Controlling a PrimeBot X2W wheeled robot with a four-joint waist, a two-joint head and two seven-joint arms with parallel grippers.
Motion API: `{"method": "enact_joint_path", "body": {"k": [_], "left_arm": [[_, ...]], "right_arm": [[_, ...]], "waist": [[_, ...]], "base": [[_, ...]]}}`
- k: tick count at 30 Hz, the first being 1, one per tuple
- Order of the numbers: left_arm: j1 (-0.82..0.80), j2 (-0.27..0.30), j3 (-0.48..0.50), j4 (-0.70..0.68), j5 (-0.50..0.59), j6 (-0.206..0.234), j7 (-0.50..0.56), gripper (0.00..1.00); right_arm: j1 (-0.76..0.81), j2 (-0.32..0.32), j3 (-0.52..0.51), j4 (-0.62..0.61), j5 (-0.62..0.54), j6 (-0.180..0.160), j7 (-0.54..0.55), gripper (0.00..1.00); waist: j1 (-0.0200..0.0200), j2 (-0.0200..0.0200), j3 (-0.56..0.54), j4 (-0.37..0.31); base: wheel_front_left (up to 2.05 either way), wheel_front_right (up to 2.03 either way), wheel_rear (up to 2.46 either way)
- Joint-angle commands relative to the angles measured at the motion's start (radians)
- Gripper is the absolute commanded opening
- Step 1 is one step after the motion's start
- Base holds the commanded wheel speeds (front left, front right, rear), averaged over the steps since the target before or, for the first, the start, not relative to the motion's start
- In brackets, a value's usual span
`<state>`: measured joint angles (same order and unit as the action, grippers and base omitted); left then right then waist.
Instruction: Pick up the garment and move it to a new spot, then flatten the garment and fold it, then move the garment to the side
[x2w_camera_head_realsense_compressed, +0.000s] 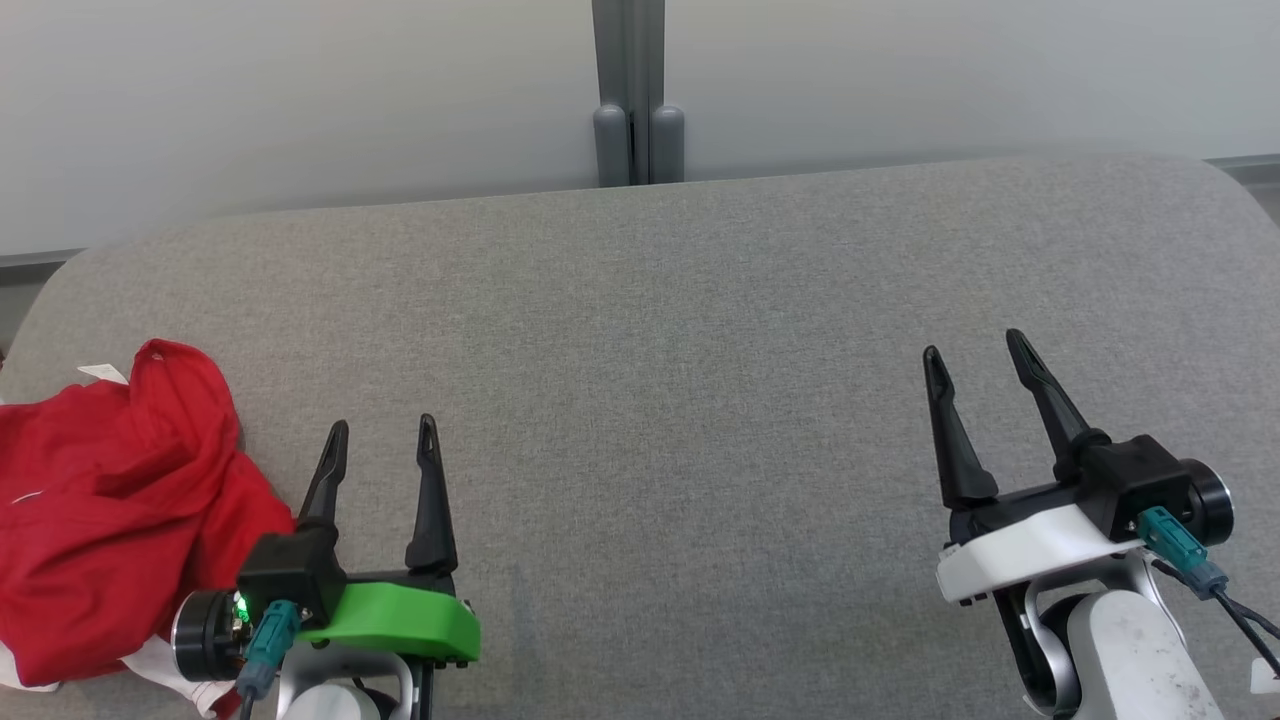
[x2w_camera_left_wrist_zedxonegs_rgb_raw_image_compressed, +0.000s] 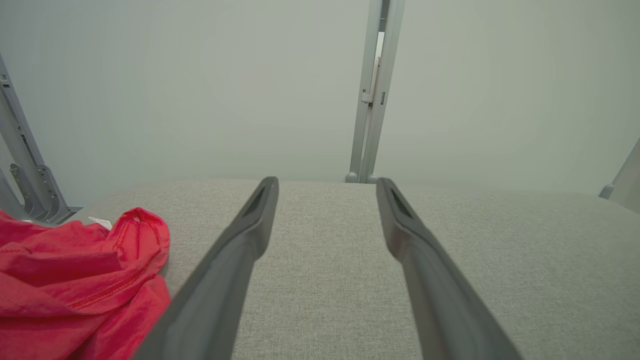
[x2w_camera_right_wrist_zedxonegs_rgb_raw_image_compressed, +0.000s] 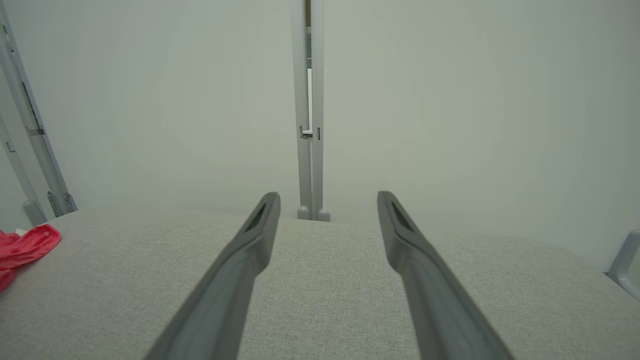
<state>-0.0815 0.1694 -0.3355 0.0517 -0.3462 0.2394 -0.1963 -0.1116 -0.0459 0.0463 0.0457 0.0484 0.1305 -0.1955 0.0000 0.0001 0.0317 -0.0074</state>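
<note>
The red garment (x2w_camera_head_realsense_compressed: 120, 500) lies crumpled at the left edge of the table (x2w_camera_head_realsense_compressed: 700, 350), just beside my left gripper (x2w_camera_head_realsense_compressed: 384, 423). It looks light, soft and limp, so it should sag and trail. I'd pinch a raised fold at its near edge. Both grippers stand spread and empty, with my right gripper (x2w_camera_head_realsense_compressed: 973, 344) well apart. Nothing blocks the way. A grey post (x2w_camera_head_realsense_compressed: 630, 100) stands behind the table.
</note>
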Motion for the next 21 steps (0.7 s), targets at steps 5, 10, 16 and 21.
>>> {"method": "enact_joint_path", "body": {"k": [5, 10, 16, 21], "left_arm": [[0.015, -0.016, 0.025, -0.010, 0.067, -0.031, -0.019, 1.00], [0.026, -0.039, 0.037, -0.009, 0.108, -0.048, -0.028, 1.00], [0.048, -0.085, 0.106, 0.011, 0.074, -0.110, -0.039, 1.00], [0.056, -0.110, 0.154, 0.050, 0.090, -0.167, -0.049, 1.00]], "right_arm": [[0.001, -0.005, 0.002, -0.020, -0.060, 0.000, -0.020, 1.00], [0.005, -0.005, 0.008, -0.024, -0.059, 0.000, -0.030, 1.00], [0.011, -0.005, 0.005, -0.021, 0.090, 0.000, -0.040, 1.00], [0.020, -0.006, -0.002, 0.007, 0.182, 0.000, -0.049, 1.00]], "waist": [[0.0000, -0.0001, 0.005, 0.001], [0.0000, -0.0001, 0.008, 0.002], [0.0000, -0.0001, 0.008, 0.001], [0.0000, -0.0001, 0.007, 0.000]], "base": [[0.00, 0.00, 0.00], [0.00, 0.00, 0.00], [0.00, 0.00, 0.00], [0.00, 0.00, 0.00]]}}
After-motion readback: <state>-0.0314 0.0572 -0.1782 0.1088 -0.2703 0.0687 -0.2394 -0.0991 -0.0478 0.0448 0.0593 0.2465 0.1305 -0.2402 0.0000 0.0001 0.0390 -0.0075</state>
